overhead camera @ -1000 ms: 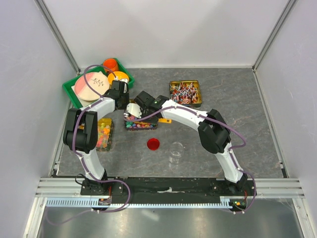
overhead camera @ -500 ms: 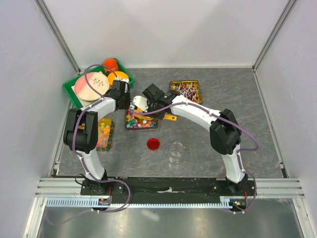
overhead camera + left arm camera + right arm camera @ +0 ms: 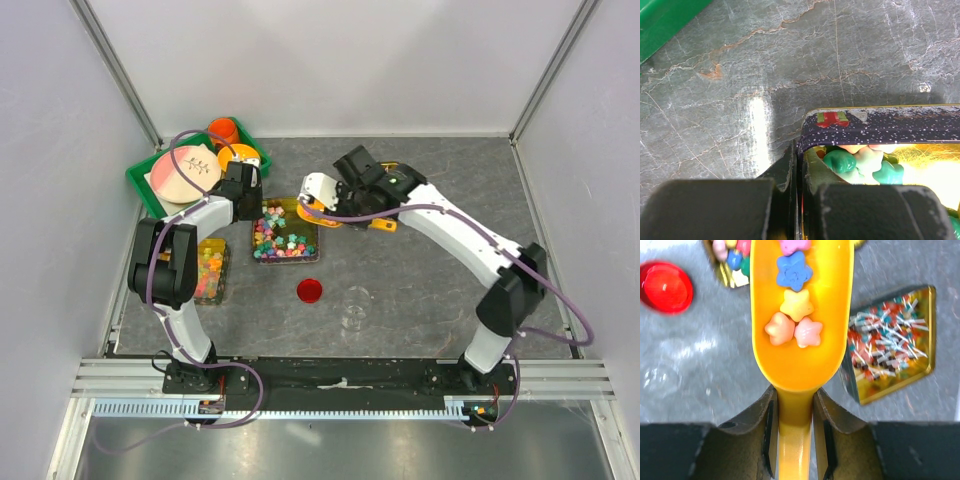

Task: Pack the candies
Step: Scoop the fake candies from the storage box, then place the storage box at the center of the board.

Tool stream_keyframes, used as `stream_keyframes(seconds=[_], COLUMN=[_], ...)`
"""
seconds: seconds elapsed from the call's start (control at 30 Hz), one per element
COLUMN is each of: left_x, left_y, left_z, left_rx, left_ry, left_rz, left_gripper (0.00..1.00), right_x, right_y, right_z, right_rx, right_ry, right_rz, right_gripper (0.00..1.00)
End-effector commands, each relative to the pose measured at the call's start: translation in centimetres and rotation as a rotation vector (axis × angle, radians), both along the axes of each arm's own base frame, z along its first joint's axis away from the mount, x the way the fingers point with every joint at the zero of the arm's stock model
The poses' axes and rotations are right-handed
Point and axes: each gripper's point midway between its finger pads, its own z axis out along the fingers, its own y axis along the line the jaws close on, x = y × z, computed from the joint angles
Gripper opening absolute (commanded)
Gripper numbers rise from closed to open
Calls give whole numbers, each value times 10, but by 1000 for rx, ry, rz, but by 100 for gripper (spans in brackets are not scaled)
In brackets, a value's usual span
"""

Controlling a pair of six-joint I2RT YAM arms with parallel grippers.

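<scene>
- The left claw (image 3: 799, 162) is clenched on the rim of the candy tin (image 3: 880, 126), one finger outside the wall and one inside.
- That tin sits left of the table's middle, and the star-shaped candies (image 3: 283, 235) lie along its left and near sides in mixed colours.
- The right claw (image 3: 795, 402) grasps the handle of a yellow scoop (image 3: 805, 360), held above the table just beside the tin's far right corner.
- Five stars lie in the scoop: pink, blue, yellow, peach and pink.
- A red lid (image 3: 310, 290) and a clear jar (image 3: 355, 305) stand near each other, apart, between the tin and the near edge.
- A lollipop tin (image 3: 890, 345) lies beyond the scoop toward the far edge.
- A green tray (image 3: 145, 185) fills the far left corner.
- A gummy tin (image 3: 210, 272) lies by the left edge.
</scene>
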Motion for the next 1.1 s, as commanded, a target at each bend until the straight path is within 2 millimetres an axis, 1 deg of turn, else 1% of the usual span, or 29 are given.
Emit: stream_keyframes(seconds=[0.0, 0.03, 0.1, 0.2, 0.23, 0.27, 0.3, 0.37, 0.4, 0.47, 0.5, 0.6, 0.77, 0.83, 0.97, 1.07], left_x=[22, 24, 22, 24, 24, 22, 24, 20, 22, 21, 19, 16, 6, 3, 0, 0], left_y=[-2, -2, -1, 0, 0, 1, -1, 0, -2, -4, -10, -14, -24, -26, -25, -22], left_z=[19, 21, 20, 27, 28, 25, 27, 23, 27, 27, 28, 31, 30, 28, 25, 25], left_rx=[5, 8, 21, 37, 45, 51, 51, 64, 59, 60, 45, 43, -5, -14, -16, -6], left_ry=[-71, -75, -59, -57, -53, -37, -35, -6, -9, 6, 27, 46, 78, 89, 102, 102], left_rz=[-19, -22, -34, -49, -57, -63, -72, -90, -103, -137, -168, -226, -287, -293, -290, -274], left_gripper=[2, 2, 2, 2, 1, 1, 1, 2, 2, 2, 1, 2, 2, 2, 1, 1], right_x=[-32, -38, -49, -71, -77, -82, -91, -100, -109, -121, -126, -139, -152, -154, -158, -162], right_y=[-31, -39, -52, -71, -77, -82, -90, -97, -104, -110, -113, -121, -135, -140, -147, -149], right_z=[29, 33, 34, 40, 35, 35, 34, 34, 35, 34, 36, 37, 31, 30, 32, 27], right_rx=[-9, -11, -28, -38, -55, -61, -74, -86, -93, -100, -94, -91, -124, -139, -156, -161], right_ry=[5, -2, 14, 18, 33, 39, 52, 65, 79, 113, 110, 123, 148, 146, 147, 162], right_rz=[56, 63, 67, 82, 89, 91, 96, 105, 111, 126, 130, 140, 138, 133, 128, 130], right_gripper=[0, 0, 0, 0, 0, 0, 0, 0, 0, 0, 0, 0, 0, 0, 0, 0])
